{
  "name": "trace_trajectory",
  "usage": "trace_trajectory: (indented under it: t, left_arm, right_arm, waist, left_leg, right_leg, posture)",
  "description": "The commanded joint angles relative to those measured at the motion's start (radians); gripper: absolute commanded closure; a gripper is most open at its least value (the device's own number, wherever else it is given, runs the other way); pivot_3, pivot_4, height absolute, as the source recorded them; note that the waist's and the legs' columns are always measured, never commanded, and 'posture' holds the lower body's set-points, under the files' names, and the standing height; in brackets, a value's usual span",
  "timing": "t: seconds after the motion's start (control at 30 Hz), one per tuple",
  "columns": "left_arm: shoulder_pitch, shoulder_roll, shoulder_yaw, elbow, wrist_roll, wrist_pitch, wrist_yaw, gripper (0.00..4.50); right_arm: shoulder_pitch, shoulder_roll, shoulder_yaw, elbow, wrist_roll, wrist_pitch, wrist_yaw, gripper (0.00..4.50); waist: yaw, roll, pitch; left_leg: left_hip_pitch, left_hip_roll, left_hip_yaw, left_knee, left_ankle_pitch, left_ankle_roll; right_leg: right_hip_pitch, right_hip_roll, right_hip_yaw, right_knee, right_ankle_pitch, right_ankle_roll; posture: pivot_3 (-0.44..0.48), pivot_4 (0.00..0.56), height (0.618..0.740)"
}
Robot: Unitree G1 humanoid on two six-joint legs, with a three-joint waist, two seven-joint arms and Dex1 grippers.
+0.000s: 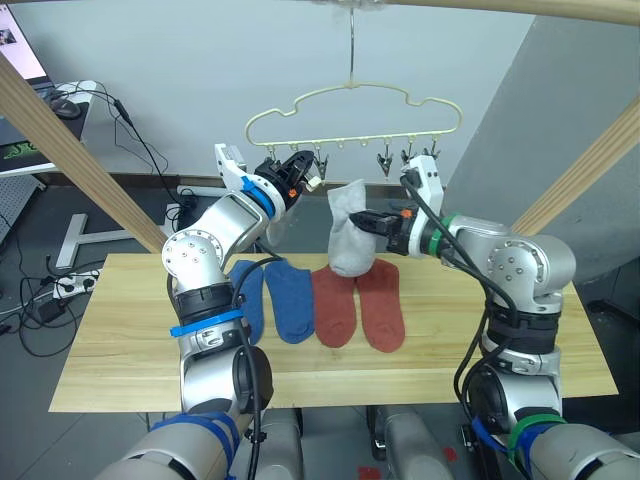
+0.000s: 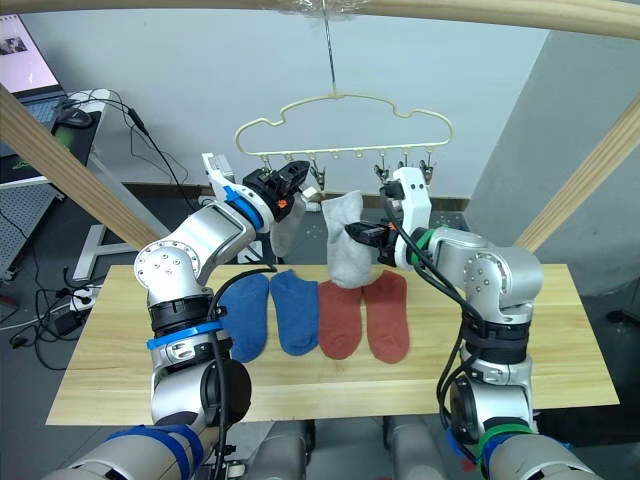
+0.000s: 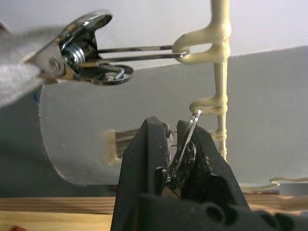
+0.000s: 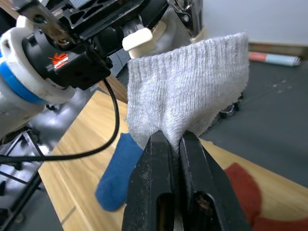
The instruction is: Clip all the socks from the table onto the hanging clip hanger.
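Note:
The cream clip hanger (image 1: 352,96) hangs from a pole above the table (image 1: 120,350). My left gripper (image 1: 300,170) is up at its row of clips, shut on a metal clip (image 3: 179,159). In the neighbouring clip (image 3: 77,53) a grey sock (image 2: 284,234) is pinched and hangs behind my left arm. My right gripper (image 1: 372,222) is shut on a second grey sock (image 1: 350,235), held upright just right of the left gripper and below the clips. On the table lie two blue socks (image 1: 290,298) and two rust-red socks (image 1: 380,303), side by side.
Slanted wooden poles (image 1: 60,150) rise on both sides of the table, and a horizontal one (image 1: 560,8) runs overhead. A desk with a screen (image 1: 20,45) and cables on the floor (image 1: 50,290) stand to the left. A white wall lies behind.

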Motion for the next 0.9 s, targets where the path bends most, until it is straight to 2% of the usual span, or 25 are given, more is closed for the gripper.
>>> trace_trajectory:
  t: [0.03,0.33,0.9]
  left_arm:
    - [-0.015,0.0,0.016,0.0,-0.045,-0.008,0.032,4.2]
    - [-0.003,0.003,-0.006,-0.008,-0.069,-0.015,0.043,4.2]
    - [0.006,0.012,-0.032,-0.001,-0.059,-0.03,0.027,4.2]
  right_arm:
    - [-0.031,0.014,0.018,0.022,0.024,-0.047,-0.01,4.41]
    - [-0.069,0.019,0.04,0.085,0.043,-0.092,-0.015,4.41]
    - [-0.07,-0.048,0.042,0.066,0.084,-0.077,-0.026,4.41]
  waist:
    - [0.0,0.0,0.0]
    - [0.0,0.0,0.0]
    - [0.0,0.0,0.0]
  left_leg:
    - [0.0,0.0,0.0,0.0,0.0,0.0]
    - [0.0,0.0,0.0,-0.002,0.0,0.0]
    - [0.0,0.0,0.001,-0.007,0.0,0.0]
  right_leg:
    - [0.0,0.0,0.0,0.0,0.0,0.0]
    - [-0.001,0.0,0.0,0.0,0.0,0.0]
    - [-0.003,0.0,0.0,-0.001,0.0,0.0]
  posture:
    - [0.017,0.232,0.74]
    - [0.02,0.232,0.74]
    - [0.008,0.227,0.74]
